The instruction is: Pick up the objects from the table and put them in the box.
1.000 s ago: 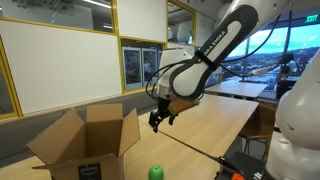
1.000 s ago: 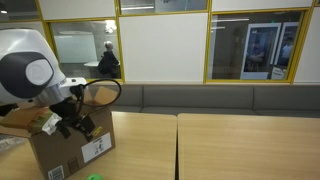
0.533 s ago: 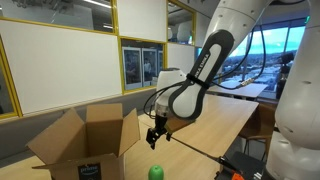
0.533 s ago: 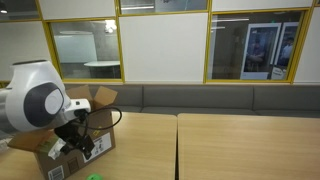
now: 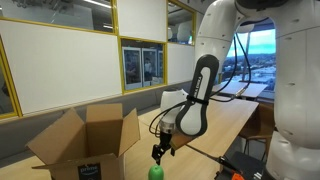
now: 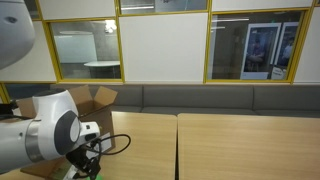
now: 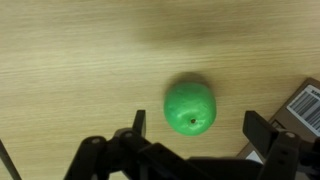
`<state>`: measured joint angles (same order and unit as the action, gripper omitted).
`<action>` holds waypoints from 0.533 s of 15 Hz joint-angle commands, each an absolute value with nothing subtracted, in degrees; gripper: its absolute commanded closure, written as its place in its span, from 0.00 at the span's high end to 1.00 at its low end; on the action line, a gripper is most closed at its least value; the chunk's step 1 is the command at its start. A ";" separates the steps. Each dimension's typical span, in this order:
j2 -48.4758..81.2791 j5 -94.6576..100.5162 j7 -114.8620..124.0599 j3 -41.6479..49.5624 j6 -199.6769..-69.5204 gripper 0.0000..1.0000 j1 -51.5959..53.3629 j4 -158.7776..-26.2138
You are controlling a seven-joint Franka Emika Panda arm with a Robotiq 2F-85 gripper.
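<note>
I am hovering my hand (image 7: 197, 125) over the green ball (image 7: 190, 107) with the fingers (image 7: 137, 122) spread wide and nothing between them. In the wrist view the ball is sitting on the desk (image 7: 60, 70), almost centred in the gap and a touch toward 12 o'clock. One finger is standing at its 8 o'clock and the other at its 4 o'clock, both apart from it. In an exterior view the hand (image 5: 158, 152) is hanging just above the ball (image 5: 155, 172), which lies at its 6 o'clock.

The ball is round, so no long axis is dictating how I turn the wrist. I am judging that a straight descent should bracket it.

The box (image 7: 308, 108) is crowding in at the ball's 3 o'clock, its label corner near my finger on that side; that is the edge I am minding. From 9 round to 12 o'clock bare wood is leaving free room. In an exterior view the box (image 5: 85, 140) is standing open at the ball's 9 o'clock. I am not seeing the black ring anywhere.
</note>
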<state>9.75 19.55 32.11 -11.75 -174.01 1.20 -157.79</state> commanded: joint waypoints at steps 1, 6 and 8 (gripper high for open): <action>16.76 22.60 33.63 -7.95 -177.17 1.00 3.38 -153.62; 24.96 21.40 33.24 -6.26 -179.10 1.00 6.06 -148.09; 27.90 21.19 32.99 -5.85 -179.47 1.00 6.97 -145.77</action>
